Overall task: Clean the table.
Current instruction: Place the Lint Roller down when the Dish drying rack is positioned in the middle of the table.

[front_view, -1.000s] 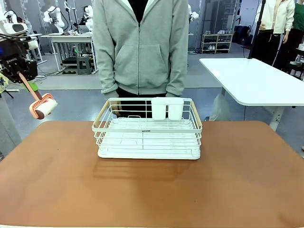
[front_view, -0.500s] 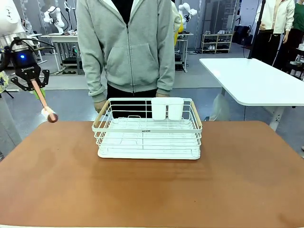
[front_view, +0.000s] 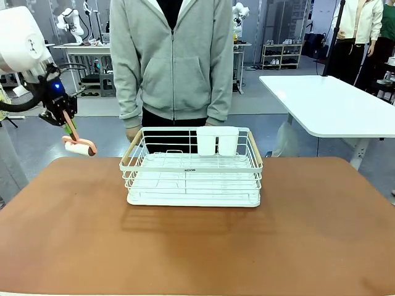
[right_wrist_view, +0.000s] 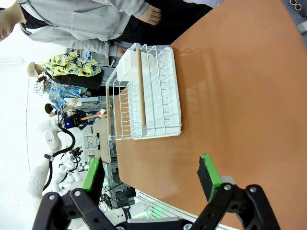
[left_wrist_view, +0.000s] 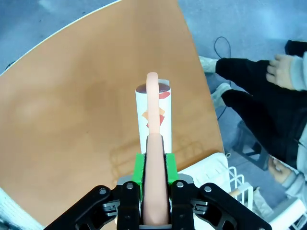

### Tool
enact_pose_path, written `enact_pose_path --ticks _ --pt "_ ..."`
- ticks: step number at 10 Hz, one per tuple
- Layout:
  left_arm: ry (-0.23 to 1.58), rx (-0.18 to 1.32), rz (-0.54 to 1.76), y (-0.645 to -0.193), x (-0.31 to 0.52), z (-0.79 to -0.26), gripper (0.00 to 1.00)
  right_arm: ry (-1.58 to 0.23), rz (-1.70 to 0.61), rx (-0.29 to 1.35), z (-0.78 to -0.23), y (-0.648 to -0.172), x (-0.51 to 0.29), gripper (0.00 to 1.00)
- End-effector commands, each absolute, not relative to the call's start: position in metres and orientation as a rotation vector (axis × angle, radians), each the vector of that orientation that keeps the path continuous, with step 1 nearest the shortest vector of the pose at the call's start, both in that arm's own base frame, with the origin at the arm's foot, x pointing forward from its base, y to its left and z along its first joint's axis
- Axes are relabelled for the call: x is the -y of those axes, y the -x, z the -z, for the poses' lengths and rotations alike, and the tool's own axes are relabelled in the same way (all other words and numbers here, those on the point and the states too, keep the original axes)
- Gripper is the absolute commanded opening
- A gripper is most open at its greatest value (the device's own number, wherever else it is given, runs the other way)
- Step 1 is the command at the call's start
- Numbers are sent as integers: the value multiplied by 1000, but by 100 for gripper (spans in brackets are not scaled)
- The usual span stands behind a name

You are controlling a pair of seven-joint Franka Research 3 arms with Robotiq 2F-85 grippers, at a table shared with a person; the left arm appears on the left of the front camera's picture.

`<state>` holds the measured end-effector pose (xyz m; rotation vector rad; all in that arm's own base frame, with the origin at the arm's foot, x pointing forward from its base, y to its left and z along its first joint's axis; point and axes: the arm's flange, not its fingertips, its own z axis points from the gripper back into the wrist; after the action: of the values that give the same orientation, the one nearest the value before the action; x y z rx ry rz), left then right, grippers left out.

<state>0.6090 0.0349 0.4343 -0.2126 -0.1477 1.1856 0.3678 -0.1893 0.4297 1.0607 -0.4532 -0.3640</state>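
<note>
The table has a reddish-brown top and a white wire dish rack on its far middle. My left gripper hangs over the far left corner, shut on the salmon handle of a lint roller whose head hovers just above the table edge. In the left wrist view the green pads clamp that handle, and the white roll points down at the table. My right gripper stands open and holds nothing, off the table, some way from the rack.
A person in a grey hoodie stands at the far edge behind the rack, one hand near its left corner. A white cutlery cup sits inside the rack. A white-topped table stands at the right.
My left gripper has moved right toward the table's far left corner, and the lint roller has swung and turned with it. The person has shifted a little to the left.
</note>
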Motion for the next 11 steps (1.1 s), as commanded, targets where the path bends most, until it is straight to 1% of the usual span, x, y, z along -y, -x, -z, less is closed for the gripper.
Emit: enact_pose_path --ticks 1,3,4,8,11 --pt "229 194 -1209 -599 -33 -429 21 -1077 361 459 -432 -368 189 100" --pt "269 194 -1160 -594 -34 -415 21 -1077 361 459 -432 -368 189 100" --pt "274 172 -1168 -591 -34 -403 21 -1077 361 459 -432 -368 189 100" --pt "326 182 -1228 -571 -27 -368 21 -1077 361 459 -432 -368 189 100" --pt "327 198 -1264 -560 -24 -360 21 -1077 361 459 -432 -368 189 100"
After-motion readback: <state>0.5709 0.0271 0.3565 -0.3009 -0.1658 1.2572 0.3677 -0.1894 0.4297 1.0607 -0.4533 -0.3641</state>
